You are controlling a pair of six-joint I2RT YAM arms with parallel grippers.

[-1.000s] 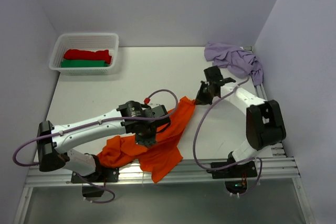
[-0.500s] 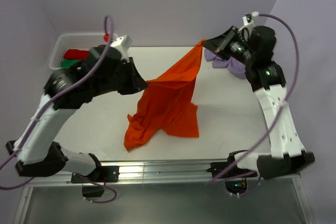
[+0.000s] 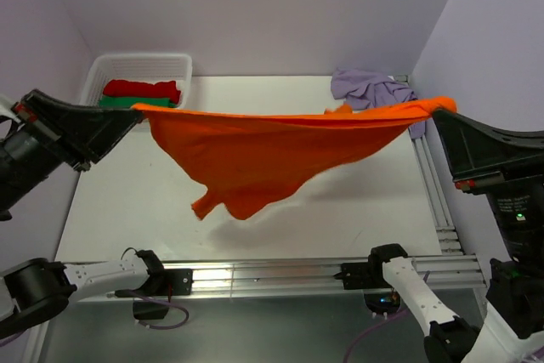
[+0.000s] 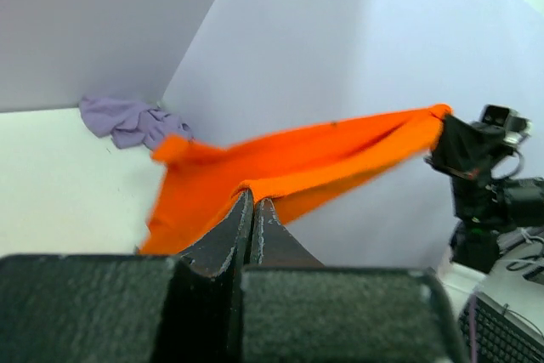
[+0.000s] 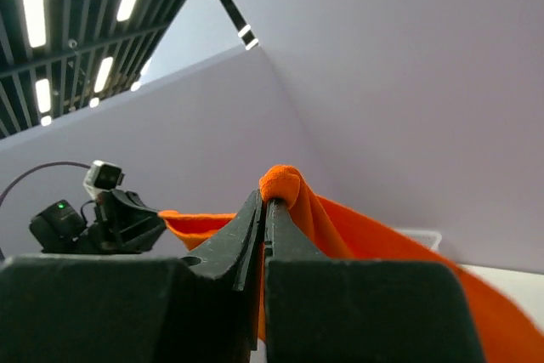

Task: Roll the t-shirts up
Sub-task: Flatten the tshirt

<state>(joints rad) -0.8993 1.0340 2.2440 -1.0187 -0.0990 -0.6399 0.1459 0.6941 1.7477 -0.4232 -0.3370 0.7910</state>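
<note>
Because both arms are raised high over the white table [image 3: 110, 201], the step in hand looks like the spreading of 1 shirt before it is rolled. The left gripper [image 3: 138, 112], at 9 o'clock in the top view, has its jaws pressed together on 1 end of the orange t-shirt [image 3: 272, 146]. The right gripper [image 3: 442, 110], at 3 o'clock, pinches the opposite end in the same way. Each wrist view shows orange cloth caught between closed fingertips.

The shirt hangs in the air between them. Its upper edge is pulled almost straight from 9 to 3 o'clock, and the loose part sags toward 6 o'clock. I judge that it is clear of the table, though I cannot be sure.

The next move, as I judge it, calls for both arms to move back together toward 12 o'clock and keep this tension. Then the hanging part lands first and the cloth lies flat without wrinkles, ready for rolling.

Farther back, at 1 o'clock, the lilac t-shirt [image 3: 374, 89] lies crumpled on the table, not yet rolled. At 11 o'clock stands the white mesh basket [image 3: 136, 61]. In it the green t-shirt [image 3: 136, 103] lies in front and the red t-shirt [image 3: 140, 88] behind it, and both seem already rolled.

The count is 4 t-shirts, 1 of each colour, with 1 basket and 2 grippers.
</note>
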